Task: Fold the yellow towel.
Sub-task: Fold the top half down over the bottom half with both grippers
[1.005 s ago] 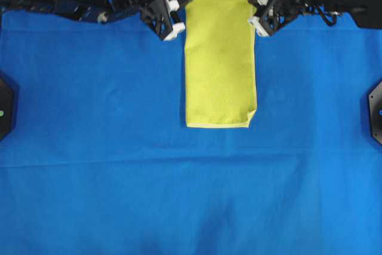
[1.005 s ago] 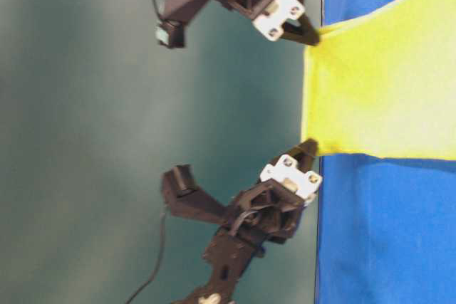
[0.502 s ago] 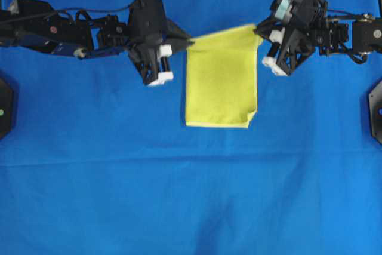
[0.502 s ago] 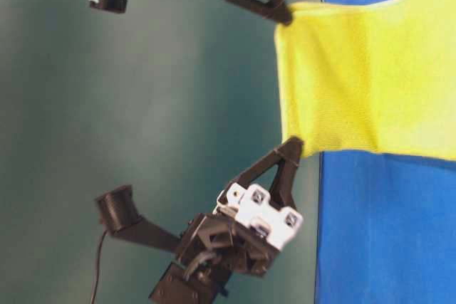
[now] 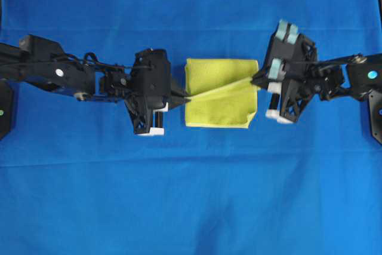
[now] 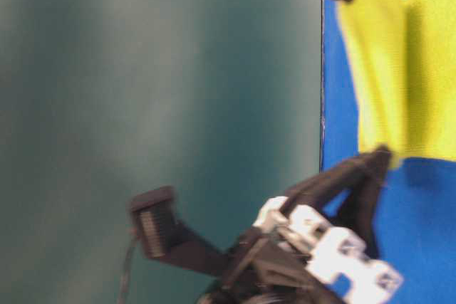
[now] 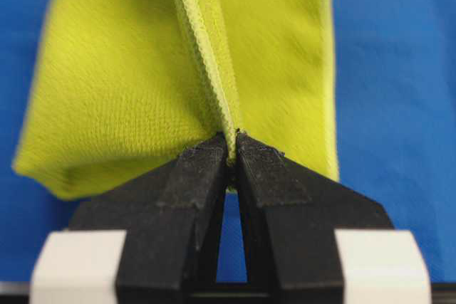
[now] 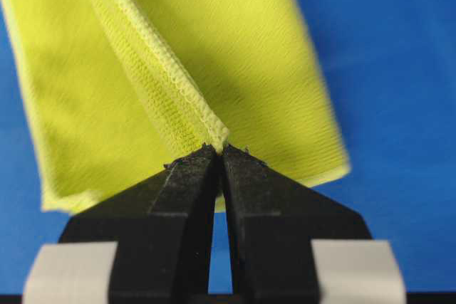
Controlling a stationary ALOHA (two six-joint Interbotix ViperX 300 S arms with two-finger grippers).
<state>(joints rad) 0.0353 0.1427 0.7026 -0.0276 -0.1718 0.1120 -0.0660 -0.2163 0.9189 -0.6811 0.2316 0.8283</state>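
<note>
The yellow towel (image 5: 221, 97) lies on the blue cloth at mid-table, doubled over itself, its lifted hem stretched taut between my two grippers. My left gripper (image 5: 185, 95) is shut on the hem corner at the towel's left side; the wrist view shows the hem (image 7: 214, 83) pinched between the black fingertips (image 7: 199, 165). My right gripper (image 5: 255, 78) is shut on the other hem corner at the towel's right side, as the right wrist view (image 8: 217, 144) shows, with the hem (image 8: 164, 76) running away from it. The table-level view shows the towel (image 6: 399, 69) folding over.
The blue tablecloth (image 5: 191, 195) covers the whole table. Black arm mounts sit at the left edge (image 5: 5, 108) and the right edge (image 5: 376, 111). The table's far edge shows in the table-level view (image 6: 322, 105).
Both grippers have carried the towel's far hem toward the near edge, folding the upper half over the lower half. The visible towel has become shorter.
</note>
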